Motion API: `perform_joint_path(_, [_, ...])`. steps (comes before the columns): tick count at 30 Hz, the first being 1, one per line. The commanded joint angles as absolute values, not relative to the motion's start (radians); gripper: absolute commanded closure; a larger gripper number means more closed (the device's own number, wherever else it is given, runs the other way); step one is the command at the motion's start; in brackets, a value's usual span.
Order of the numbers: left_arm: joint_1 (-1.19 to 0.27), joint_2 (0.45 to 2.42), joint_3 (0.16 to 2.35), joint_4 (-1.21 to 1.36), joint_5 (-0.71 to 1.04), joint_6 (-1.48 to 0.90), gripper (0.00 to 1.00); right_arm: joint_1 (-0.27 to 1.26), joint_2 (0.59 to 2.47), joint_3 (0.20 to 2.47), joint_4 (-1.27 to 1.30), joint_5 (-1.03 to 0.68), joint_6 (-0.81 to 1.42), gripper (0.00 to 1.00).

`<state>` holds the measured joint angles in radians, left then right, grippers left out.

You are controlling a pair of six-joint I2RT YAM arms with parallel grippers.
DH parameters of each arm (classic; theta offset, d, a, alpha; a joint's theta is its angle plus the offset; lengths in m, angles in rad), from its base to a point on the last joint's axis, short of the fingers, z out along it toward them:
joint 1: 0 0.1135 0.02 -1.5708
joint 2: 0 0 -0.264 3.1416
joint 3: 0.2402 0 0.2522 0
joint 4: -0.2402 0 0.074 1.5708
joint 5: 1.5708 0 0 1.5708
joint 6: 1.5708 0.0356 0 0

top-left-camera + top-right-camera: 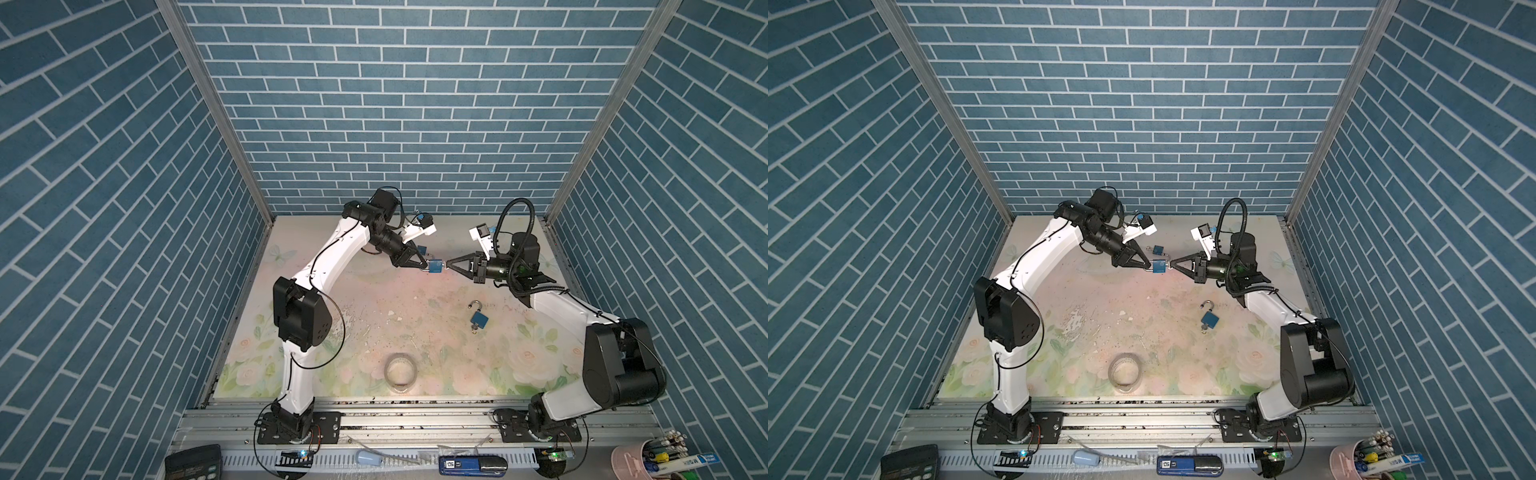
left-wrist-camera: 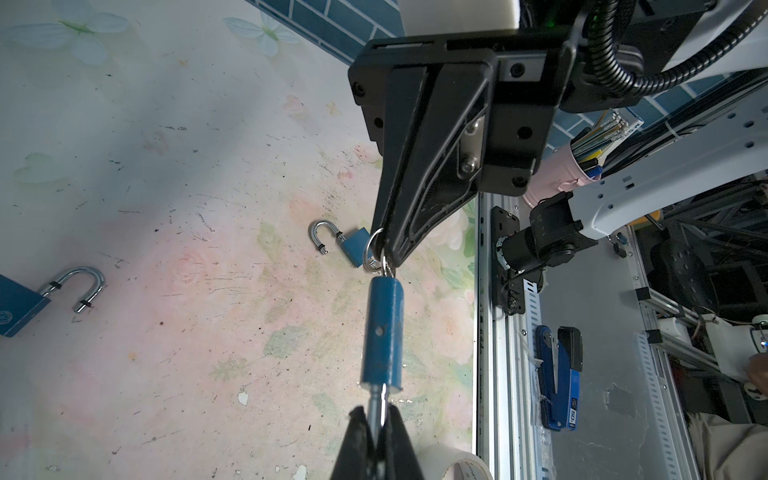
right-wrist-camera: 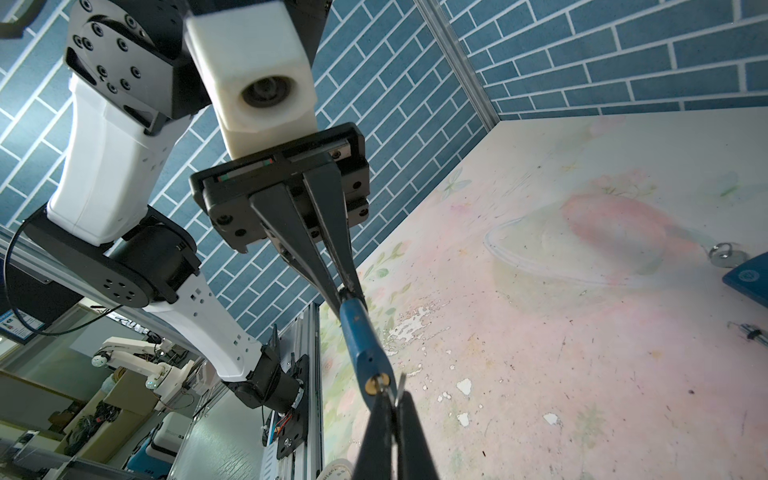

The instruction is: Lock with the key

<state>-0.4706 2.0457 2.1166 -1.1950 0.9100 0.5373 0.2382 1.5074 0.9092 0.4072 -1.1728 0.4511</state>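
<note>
While clamped, left gripper (image 2: 376, 413) on padlock (image 2: 382, 328).

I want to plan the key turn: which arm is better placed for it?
Right. The right end effector is shut on the key, which sits in the keyhole of the blue padlock; the left end effector clamps the shackle, so it probably only steadies the lock.

light: bright, overhead | shadows: soft | edges: bowed | wrist foreground: blurred
</note>
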Motion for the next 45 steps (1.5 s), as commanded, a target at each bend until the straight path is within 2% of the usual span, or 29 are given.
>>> perform_joint_path(1, [-0.400,2.040,2.152,-1.332,0.874,0.535,1.00,0.160,1.520,0.896,0.427,-1.109,0.486,1.00])
perform_joint_path(15, [-0.405,2.060,2.176,-1.312,0.906,0.512,1.00,0.192,1.543,0.908,0.462,-1.142,0.512,0.94])
perform_joint_path(37, [-0.410,2.059,2.162,-1.271,0.937,0.485,1.00,0.242,1.604,0.937,0.541,-1.163,0.568,0.91])
perform_joint_path(45, [-0.410,2.053,2.160,-1.264,0.946,0.477,1.00,0.247,1.598,0.945,0.539,-1.160,0.567,0.74])
